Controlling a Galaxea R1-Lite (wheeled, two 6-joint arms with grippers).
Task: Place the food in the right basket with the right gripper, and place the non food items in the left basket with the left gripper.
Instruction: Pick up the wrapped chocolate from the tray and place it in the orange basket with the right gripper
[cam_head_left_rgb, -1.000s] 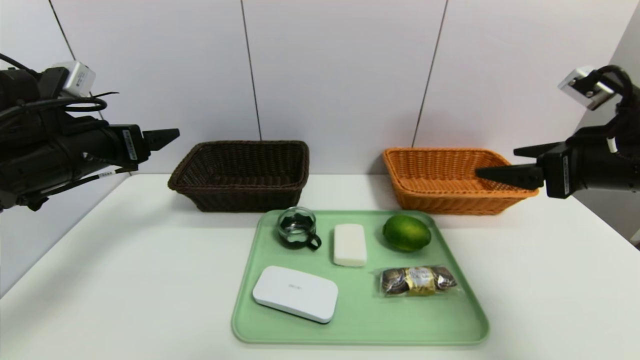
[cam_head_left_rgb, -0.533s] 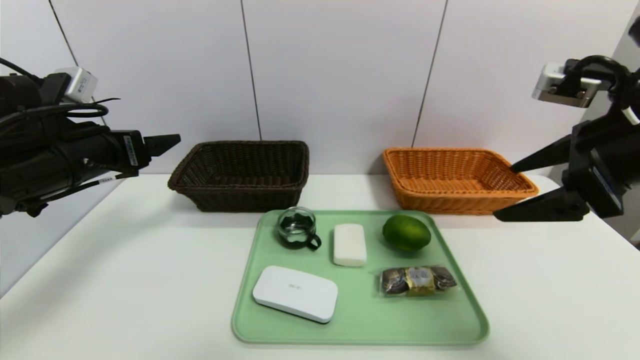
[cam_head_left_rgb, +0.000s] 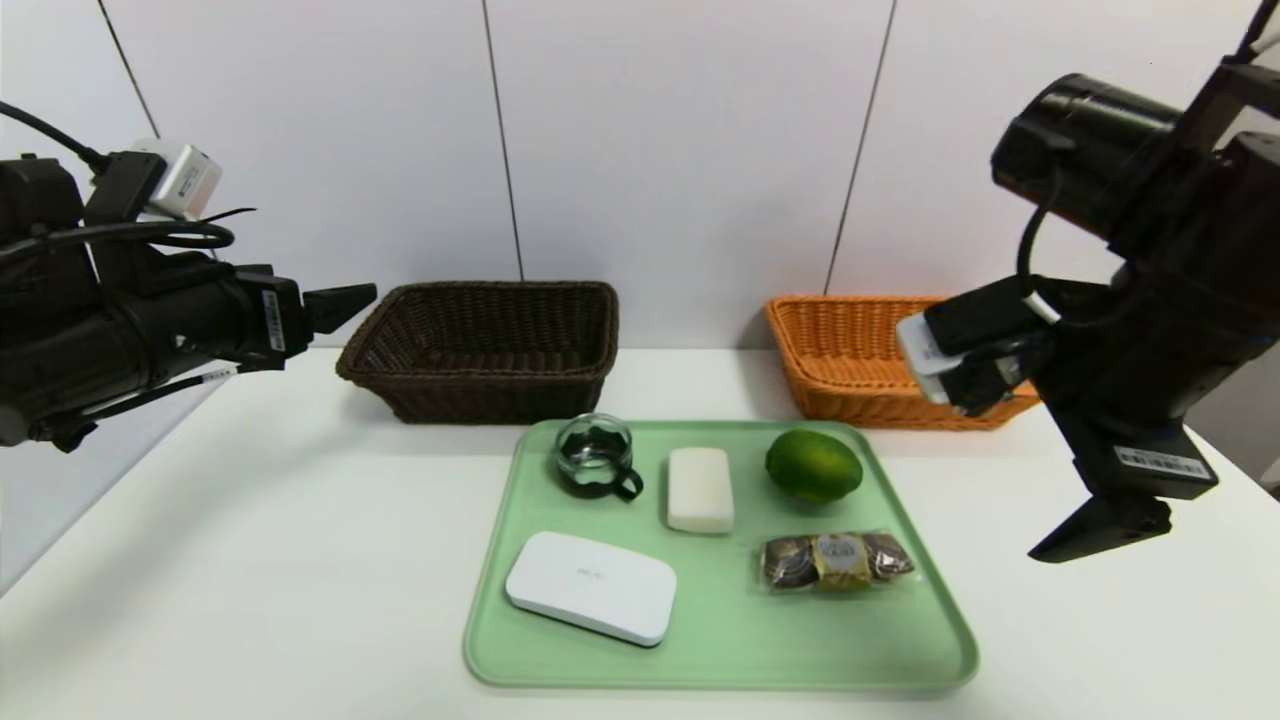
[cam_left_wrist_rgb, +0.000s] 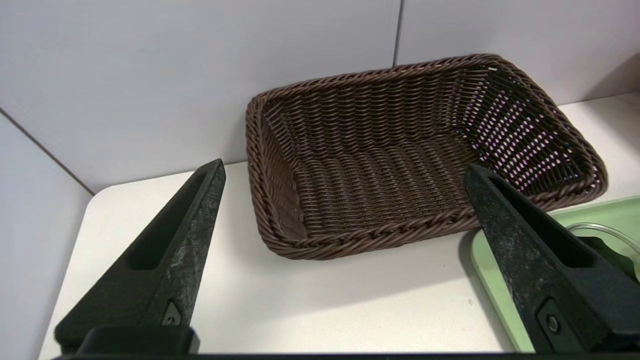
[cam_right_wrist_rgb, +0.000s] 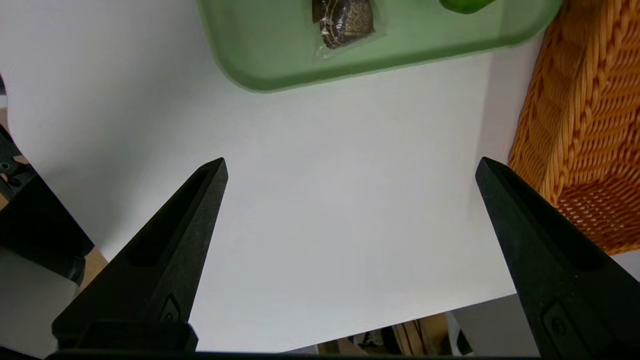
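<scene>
Right claw (cam_right_wrist_rgb: 350, 165) lower right of frame, spread wide, empty, over bare white desk (cam_head_left_rgb: 250, 560). Left claw (cam_left_wrist_rgb: 345, 167) mid-left, wide, empty. Woven orange wicker basket (cam_head_left_rgb: 850, 350); glossy round lime (cam_head_left_rgb: 813, 465).

5 items on green tray (cam_head_left_rgb: 720, 640)

Tray (cam_head_left_rgb: 720, 640): smooth matt green plastic, on a smooth matt white table (cam_head_left_rgb: 250, 560). On the tray, cup (cam_head_left_rgb: 594, 452) of clear glossy glass; chocolate pack (cam_head_left_rgb: 836, 561) in shiny clear film over foil. Behind the tray, woven wicker: dark brown basket (cam_head_left_rgb: 480, 350), orange basket (cam_head_left_rgb: 860, 350). Left gripper (cam_left_wrist_rgb: 345, 170) fingers (cam_left_wrist_rgb: 170, 260) matt black, scuffed.
</scene>
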